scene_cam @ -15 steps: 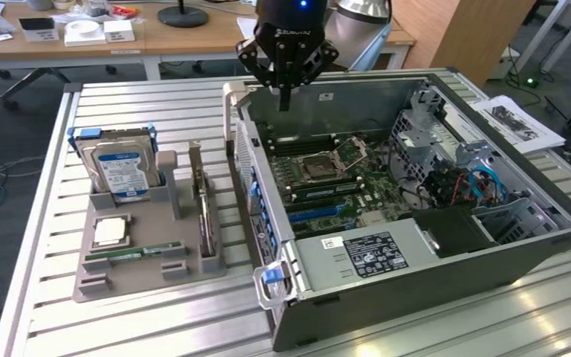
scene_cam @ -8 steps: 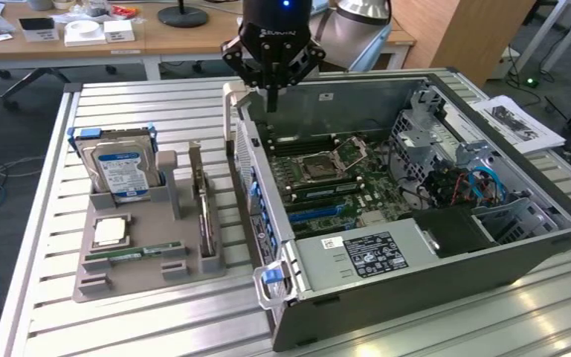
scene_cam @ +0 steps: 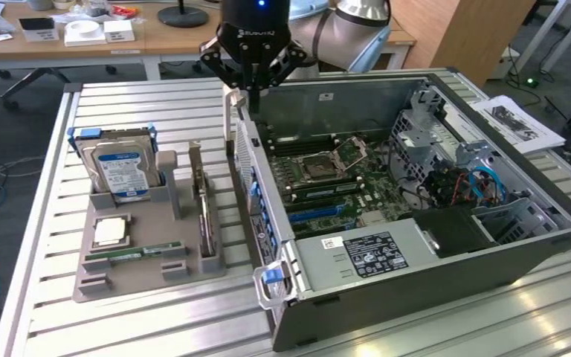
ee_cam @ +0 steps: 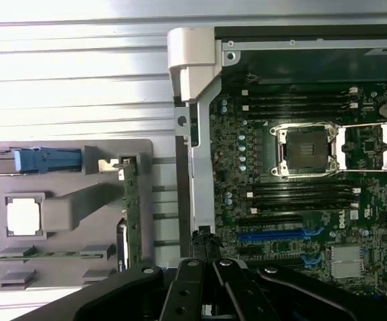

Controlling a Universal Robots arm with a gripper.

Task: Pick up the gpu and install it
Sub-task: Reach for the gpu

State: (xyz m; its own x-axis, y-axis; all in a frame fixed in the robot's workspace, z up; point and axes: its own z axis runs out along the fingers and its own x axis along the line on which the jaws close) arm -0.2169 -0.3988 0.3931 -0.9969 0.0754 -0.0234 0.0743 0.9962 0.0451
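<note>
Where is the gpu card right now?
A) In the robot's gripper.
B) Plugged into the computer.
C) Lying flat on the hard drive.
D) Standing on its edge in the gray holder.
D: the gpu stands on edge in the gray holder beside the computer case, while the shut gripper hangs above the case's wall.

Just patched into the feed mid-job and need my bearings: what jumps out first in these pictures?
The open computer case dominates the exterior view's right, its motherboard bared and the CPU socket open. Above the case's tray-side wall hangs the claw, shut, holding nothing. At the exterior view's left a grey tray carries the gpu standing on edge, near a hard drive.
</note>
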